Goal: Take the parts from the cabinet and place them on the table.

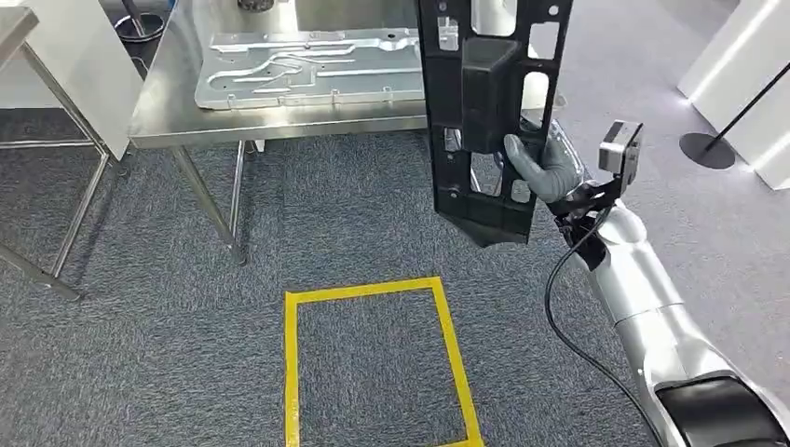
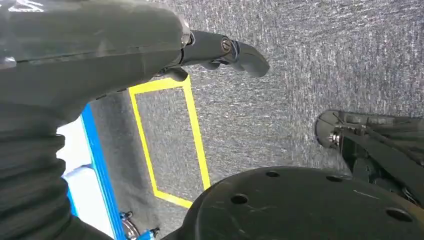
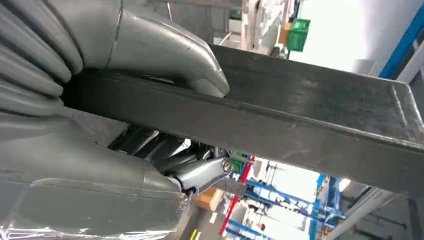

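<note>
The black part [image 1: 489, 112] is held upright in the air by the right hand [image 1: 540, 168], its fingers [image 3: 165, 50] closed on the edge, before the steel worktop [image 1: 177, 112]. A silver panel [image 1: 307, 70] lies on that worktop. The left hand [image 2: 100, 45] hangs over the carpet; its fingers are open.

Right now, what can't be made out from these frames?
- black part: top cut off by the head view's edge.
- table: far side cut off there too.
- right hand: fingers behind the part.
- left hand: mostly hidden by its own cover, left wrist view.
</note>
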You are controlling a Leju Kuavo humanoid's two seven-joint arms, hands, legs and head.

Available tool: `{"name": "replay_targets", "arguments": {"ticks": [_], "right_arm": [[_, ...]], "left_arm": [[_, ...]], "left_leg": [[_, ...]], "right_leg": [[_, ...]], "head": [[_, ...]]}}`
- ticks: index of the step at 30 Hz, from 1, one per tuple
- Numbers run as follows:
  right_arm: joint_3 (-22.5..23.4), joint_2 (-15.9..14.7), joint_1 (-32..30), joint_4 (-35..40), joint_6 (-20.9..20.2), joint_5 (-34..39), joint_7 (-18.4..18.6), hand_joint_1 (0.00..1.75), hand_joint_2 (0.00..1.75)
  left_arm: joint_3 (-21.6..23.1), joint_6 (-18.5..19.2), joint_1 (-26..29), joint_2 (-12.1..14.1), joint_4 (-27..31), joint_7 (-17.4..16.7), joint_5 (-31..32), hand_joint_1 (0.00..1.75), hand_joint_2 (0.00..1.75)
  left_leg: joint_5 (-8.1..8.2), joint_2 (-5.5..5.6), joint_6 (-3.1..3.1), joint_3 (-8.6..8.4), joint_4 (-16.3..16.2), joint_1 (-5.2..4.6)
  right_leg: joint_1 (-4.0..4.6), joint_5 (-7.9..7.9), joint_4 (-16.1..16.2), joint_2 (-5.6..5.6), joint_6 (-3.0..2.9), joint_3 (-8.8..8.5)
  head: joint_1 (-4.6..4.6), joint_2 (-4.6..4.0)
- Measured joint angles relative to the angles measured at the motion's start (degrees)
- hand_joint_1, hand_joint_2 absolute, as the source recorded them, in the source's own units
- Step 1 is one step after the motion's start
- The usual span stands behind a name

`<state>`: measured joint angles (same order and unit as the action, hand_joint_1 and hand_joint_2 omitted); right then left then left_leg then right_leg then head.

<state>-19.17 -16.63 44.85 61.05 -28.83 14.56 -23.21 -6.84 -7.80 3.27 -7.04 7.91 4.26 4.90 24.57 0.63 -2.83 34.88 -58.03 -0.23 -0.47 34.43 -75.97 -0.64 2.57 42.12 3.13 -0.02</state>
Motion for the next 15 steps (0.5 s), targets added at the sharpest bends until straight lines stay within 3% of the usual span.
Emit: {"name": "replay_targets", "arguments": {"ticks": [1, 2, 4, 5, 8, 9, 10, 11, 12, 14, 15], "right_arm": [[-0.1, 0.0, 0.0, -0.2, 0.0, 0.0, 0.0, 1.75, 1.75], [-0.3, -0.1, 0.0, -0.3, 0.0, 0.0, 0.0, 1.75, 1.75], [-0.3, -0.4, 0.3, -0.3, 0.0, 0.0, 0.0, 1.75, 1.75], [-0.3, -0.6, 0.5, -0.4, 0.0, 0.0, 0.0, 1.75, 1.75], [-0.3, -1.0, 0.7, -0.7, -0.1, 0.2, -0.1, 1.75, 1.75], [-0.3, -1.2, 0.7, -0.7, -0.1, 0.2, -0.2, 1.75, 1.75], [-0.2, -1.4, 0.7, -0.7, -0.1, 0.2, -0.2, 1.75, 1.75], [-0.3, -1.4, 0.7, -0.7, -0.1, 0.3, -0.2, 1.75, 1.75], [-0.2, -1.4, 0.8, -0.6, -0.1, 0.5, -0.3, 1.75, 1.75], [-0.3, -1.6, 0.7, -0.6, -0.2, 0.7, -0.4, 1.75, 1.75], [-0.3, -1.7, 0.6, -0.7, -0.2, 0.7, -0.4, 1.75, 1.75]], "left_arm": [[0.0, 0.0, 0.0, 0.0, 0.0, 0.0, 0.0, 0.00, 1.75], [0.0, 0.0, 0.0, 0.0, 0.0, 0.0, 0.0, 0.00, 1.75], [0.0, 0.0, 0.0, 0.0, 0.0, 0.0, 0.1, 0.00, 1.75], [0.0, 0.0, 0.1, -0.2, 0.0, 0.0, 0.1, 0.00, 1.75], [0.0, 0.0, 0.1, -0.1, 0.0, 0.0, 0.1, 0.00, 1.75], [0.0, 0.0, 0.0, -0.1, 0.0, 0.0, 0.1, 0.00, 1.75], [0.0, 0.0, 0.1, 0.0, 0.0, 0.0, 0.1, 0.00, 1.75], [0.0, 0.0, 0.1, 0.0, 0.0, -0.1, 0.1, 0.00, 1.75], [0.0, 0.0, 0.0, 0.0, 0.0, -0.1, 0.2, 0.00, 1.75], [0.0, 0.1, -0.3, 0.1, 0.0, -0.1, 0.2, 0.00, 1.75], [0.0, 0.1, -0.4, 0.1, 0.0, -0.1, 0.2, 0.00, 1.75]], "left_leg": [[0.21, -0.01, -0.01, -0.16, -0.1, -0.02], [0.43, 0.02, 0.06, -0.43, -0.2, -0.06], [0.93, 0.10, 0.24, -1.11, -0.3, -0.12], [1.11, 0.13, 0.41, -1.13, -0.2, -0.13], [1.36, 0.25, 1.25, -0.99, -0.2, -0.27], [1.43, 0.24, 1.53, -1.20, 0.0, -0.37], [1.80, 0.07, 1.92, -1.08, -0.2, -0.67], [2.46, 0.12, 2.41, -0.71, -1.8, -0.55], [4.18, 0.17, 2.66, 1.06, -5.3, -0.34], [7.91, 0.17, 3.20, 6.42, -15.2, -0.16], [8.41, 0.16, 3.38, 8.39, -18.4, -0.16]], "right_leg": [[0.00, -1.35, 0.5, 0.01, -0.06, 0.27], [0.03, -3.98, 4.0, 0.04, -0.26, -1.01], [0.18, -9.65, 14.1, 0.12, -0.91, -5.42], [0.42, -10.20, 17.4, 0.33, -1.40, -6.70], [0.92, -9.69, 18.2, 0.16, -1.93, -6.78], [0.85, -9.73, 18.4, 0.09, -2.19, -6.89], [0.01, -9.92, 19.0, 0.12, -2.48, -7.56], [0.03, -9.81, 19.3, 0.00, -2.66, -8.05], [-0.02, -9.60, 19.3, 0.08, -2.98, -8.31], [-0.01, -9.08, 19.3, 0.08, -3.23, -8.84], [-0.02, -8.80, 19.3, 0.00, -3.21, -9.13]], "head": [[0.00, 0.00], [0.00, 0.00], [0.00, 0.00], [0.00, 0.00], [0.02, 0.00], [0.00, 0.00], [0.00, 0.00], [0.06, 0.00], [0.04, 0.00], [0.04, 0.00], [0.04, 0.00]]}}
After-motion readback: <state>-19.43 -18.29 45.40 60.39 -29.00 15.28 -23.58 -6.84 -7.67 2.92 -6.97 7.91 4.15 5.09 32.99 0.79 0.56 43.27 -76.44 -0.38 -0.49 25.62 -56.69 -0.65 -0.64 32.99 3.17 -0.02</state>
